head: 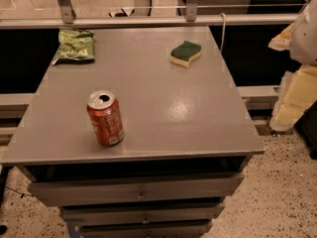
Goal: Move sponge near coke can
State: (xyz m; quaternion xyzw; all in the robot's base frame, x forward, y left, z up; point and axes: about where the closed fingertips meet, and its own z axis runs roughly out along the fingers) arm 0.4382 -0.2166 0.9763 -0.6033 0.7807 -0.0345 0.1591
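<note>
At the front, below the top: three grey drawers (138, 190), stacked, each with a small centre knob; contents hidden. Speckled floor (282, 192) to the right of them. Grey table (163, 123), flat top with a glare patch right of centre. Item 1: can (105, 119), red-orange with a silver top, upright near the front-left of the table; tab opening shows dark and the contents cannot be told. It has a white label patch near the base and pale lettering on the side, neither legible. Item 2: gripper (297, 98), cream and white, at the right edge of view, off the table's right side and partly cut off; touching nothing on the table, and fully open. Item 3: sponge (185, 53), dark green top over pale yellow foam, wavy-edged, lying flat at the far right of the table, well apart from the can. Item 4: bag (74, 45), light green, crumpled, lying at the far-left corner; print not legible. Behind the table: a metal rail (148, 21) running across, with upright posts above it.
</note>
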